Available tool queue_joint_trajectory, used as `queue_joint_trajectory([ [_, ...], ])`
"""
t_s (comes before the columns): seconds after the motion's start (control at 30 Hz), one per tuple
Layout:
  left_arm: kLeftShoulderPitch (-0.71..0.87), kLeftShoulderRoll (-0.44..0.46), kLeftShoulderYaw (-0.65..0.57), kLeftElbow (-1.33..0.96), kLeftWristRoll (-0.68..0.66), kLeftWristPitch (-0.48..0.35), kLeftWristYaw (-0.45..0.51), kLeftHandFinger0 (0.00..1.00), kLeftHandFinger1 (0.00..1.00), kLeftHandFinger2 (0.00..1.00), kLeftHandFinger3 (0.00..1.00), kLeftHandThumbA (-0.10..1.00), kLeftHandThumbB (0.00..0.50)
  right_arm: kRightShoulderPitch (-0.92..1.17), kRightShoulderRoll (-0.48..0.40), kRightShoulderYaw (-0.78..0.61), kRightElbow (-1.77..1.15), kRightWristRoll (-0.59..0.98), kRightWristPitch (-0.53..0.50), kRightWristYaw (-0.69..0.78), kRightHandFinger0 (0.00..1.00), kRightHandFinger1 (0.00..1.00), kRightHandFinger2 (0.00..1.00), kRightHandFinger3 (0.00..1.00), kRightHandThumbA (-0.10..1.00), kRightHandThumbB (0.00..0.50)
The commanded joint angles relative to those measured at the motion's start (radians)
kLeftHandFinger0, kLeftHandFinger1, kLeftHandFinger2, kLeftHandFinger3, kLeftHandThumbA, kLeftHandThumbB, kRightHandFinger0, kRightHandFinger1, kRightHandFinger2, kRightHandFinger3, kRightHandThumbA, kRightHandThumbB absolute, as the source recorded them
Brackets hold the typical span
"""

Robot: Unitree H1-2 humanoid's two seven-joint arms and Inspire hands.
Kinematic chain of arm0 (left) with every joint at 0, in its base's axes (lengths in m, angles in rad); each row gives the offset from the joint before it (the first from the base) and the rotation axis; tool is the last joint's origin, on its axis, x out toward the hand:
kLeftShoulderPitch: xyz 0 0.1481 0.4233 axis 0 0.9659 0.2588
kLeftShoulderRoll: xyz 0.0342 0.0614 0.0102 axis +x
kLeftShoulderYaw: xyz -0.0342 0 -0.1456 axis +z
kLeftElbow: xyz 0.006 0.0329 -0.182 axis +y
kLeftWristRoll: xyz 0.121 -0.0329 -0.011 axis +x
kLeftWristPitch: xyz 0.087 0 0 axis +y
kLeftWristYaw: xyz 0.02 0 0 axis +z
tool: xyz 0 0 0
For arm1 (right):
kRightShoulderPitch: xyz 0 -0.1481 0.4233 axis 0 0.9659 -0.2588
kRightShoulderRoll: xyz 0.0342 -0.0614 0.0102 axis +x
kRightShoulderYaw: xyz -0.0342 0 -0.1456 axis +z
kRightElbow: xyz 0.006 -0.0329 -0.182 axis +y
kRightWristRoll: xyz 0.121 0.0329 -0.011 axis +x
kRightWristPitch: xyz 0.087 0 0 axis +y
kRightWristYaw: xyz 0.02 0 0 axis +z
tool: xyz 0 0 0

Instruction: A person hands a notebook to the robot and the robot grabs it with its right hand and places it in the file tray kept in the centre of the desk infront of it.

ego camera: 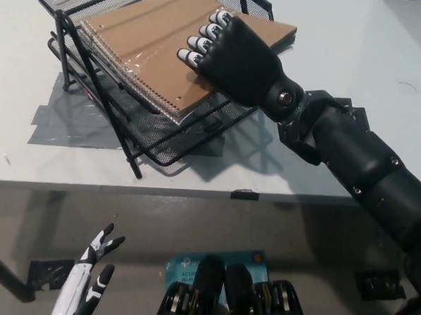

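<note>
Head view: one brown spiral-bound notebook (160, 45) lies flat across the top tier of the single black mesh file tray (197, 139), which stands on the pale desk (357, 59) at about eleven o'clock in the picture. The notebook's long axis runs from ten o'clock to four o'clock, its wire binding along the lower left edge, and its right end overhangs the tray's rim. The black right hand (233, 56) lies palm down over that right end, its pale-tipped fingers (198, 47) bent and pressed together on the cover; whether anything grips from beneath cannot be told. From the fingers the bulk of the notebook stretches toward ten o'clock, deeper into the tray. Release, I judge, turns on that overhang: the book needs to rest squarely on the mesh before the hand lifts away toward four o'clock. The white left hand (91, 278) hangs at seven o'clock below the desk edge, fingers spread, holding nothing, well apart from the tray.
</note>
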State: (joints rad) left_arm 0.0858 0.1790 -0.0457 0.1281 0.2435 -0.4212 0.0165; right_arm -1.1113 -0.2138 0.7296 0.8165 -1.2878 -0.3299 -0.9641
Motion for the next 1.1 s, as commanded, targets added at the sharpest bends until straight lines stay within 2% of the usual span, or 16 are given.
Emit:
queue_joint_trajectory([
  [0.0,-0.005,0.008,-0.001,-0.029,-0.001,-0.002,-0.004,0.95,0.88,0.85,1.0,1.0,0.292,-0.107,-0.002,-0.011,-0.046,0.013,0.004,-0.013,0.0,0.0,0.04,0.05,0.79,0.0],
  [0.13,-0.007,0.01,-0.005,-0.022,-0.006,-0.016,-0.008,0.93,0.87,0.85,1.0,1.0,0.281,-0.13,0.007,-0.019,-0.037,0.022,0.006,-0.009,0.0,0.0,0.05,0.0,0.81,0.004],
  [0.23,-0.009,0.01,-0.004,-0.02,-0.009,-0.014,-0.009,0.94,0.87,0.84,1.0,1.0,0.293,-0.152,0.009,-0.025,-0.026,0.024,0.022,0.005,0.0,0.0,0.11,0.0,0.83,0.0],
  [0.27,-0.009,0.01,-0.004,-0.018,-0.009,-0.016,-0.008,0.94,0.87,0.84,1.0,1.0,0.292,-0.157,0.012,-0.03,-0.019,0.032,0.018,0.006,0.0,0.0,0.16,0.0,0.89,0.0],
  [0.33,-0.009,0.012,-0.004,-0.016,-0.006,-0.018,-0.007,0.94,0.87,0.85,1.0,1.0,0.296,-0.177,0.022,-0.04,0.021,0.049,0.01,-0.018,0.0,0.0,0.17,0.0,0.82,0.0],
  [0.43,-0.006,0.011,-0.005,-0.026,-0.004,-0.013,-0.008,0.93,0.87,0.84,1.0,1.0,0.287,-0.202,0.034,-0.05,0.068,0.072,-0.005,-0.02,0.0,0.0,0.14,0.0,0.84,0.0],
  [0.5,-0.009,0.012,-0.005,-0.023,-0.001,-0.016,-0.007,0.93,0.88,0.84,1.0,1.0,0.285,-0.22,0.042,-0.057,0.104,0.084,-0.007,-0.038,0.0,0.0,0.12,0.01,0.77,0.0],
  [0.6,-0.007,0.01,-0.005,-0.022,0.0,-0.005,-0.007,0.93,0.88,0.84,1.0,1.0,0.296,-0.244,0.057,-0.061,0.163,0.078,0.029,-0.079,0.0,0.0,0.14,0.05,0.79,0.0],
  [0.67,-0.006,0.009,-0.005,-0.021,0.002,-0.012,-0.004,0.92,0.87,0.83,1.0,1.0,0.289,-0.261,0.068,-0.051,0.214,0.073,0.022,-0.107,0.0,0.0,0.16,0.09,0.77,0.0],
  [0.8,-0.004,0.008,-0.006,-0.023,-0.002,-0.02,-0.005,0.92,0.87,0.81,1.0,1.0,0.282,-0.266,0.083,-0.048,0.249,0.078,0.034,-0.095,0.0,0.0,0.15,0.07,0.8,0.0],
  [0.87,-0.006,0.008,-0.007,-0.023,0.003,-0.017,-0.004,0.89,0.86,0.82,1.0,1.0,0.284,-0.271,0.098,-0.052,0.294,0.102,-0.005,-0.096,0.0,0.0,0.14,0.09,0.77,0.0],
  [1.0,-0.005,0.009,-0.01,-0.039,-0.004,0.011,-0.016,0.92,0.87,0.83,1.0,1.0,0.298,-0.28,0.116,-0.05,0.349,0.117,-0.015,-0.123,0.0,0.0,0.12,0.09,0.74,0.0],
  [1.03,-0.006,0.011,-0.009,-0.037,0.001,-0.001,-0.012,0.91,0.86,0.83,1.0,1.0,0.288,-0.281,0.127,-0.059,0.37,0.136,-0.028,-0.123,0.0,0.0,0.12,0.07,0.76,0.0],
  [1.07,-0.006,0.011,-0.009,-0.038,0.002,-0.003,-0.011,0.91,0.86,0.83,1.0,1.0,0.288,-0.282,0.132,-0.055,0.382,0.134,-0.02,-0.127,0.0,0.0,0.14,0.09,0.79,0.0],
])
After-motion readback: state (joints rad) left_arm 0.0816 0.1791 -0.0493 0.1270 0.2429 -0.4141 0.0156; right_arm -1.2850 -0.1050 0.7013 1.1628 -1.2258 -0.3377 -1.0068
